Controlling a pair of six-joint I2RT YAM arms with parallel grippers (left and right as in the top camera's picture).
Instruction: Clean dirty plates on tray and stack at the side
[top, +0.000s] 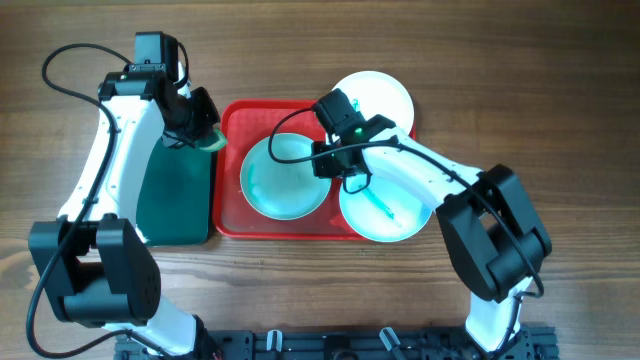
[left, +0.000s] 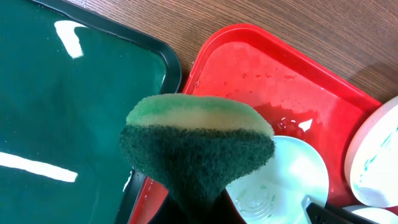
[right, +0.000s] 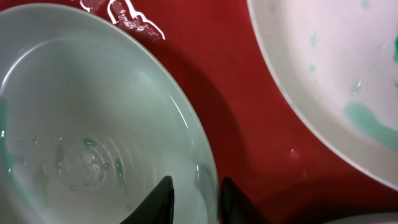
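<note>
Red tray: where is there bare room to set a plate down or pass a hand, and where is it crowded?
Bare: the dark green tray left of the red tray, and the red tray's top-left corner beside the middle plate. Crowded: its right side, where the far plate, near plate and right claw meet.

We take this for a robotics lab bench: a white-and-black left arm (top: 115, 150) and right arm (top: 420, 175) rise from a black rail (top: 330, 345) at the edge of a wood-grain tabletop (top: 560, 80), a cable (top: 45, 72) loops loose, and a red tray (top: 232, 120) and green tray (top: 175, 200) lie between.
</note>
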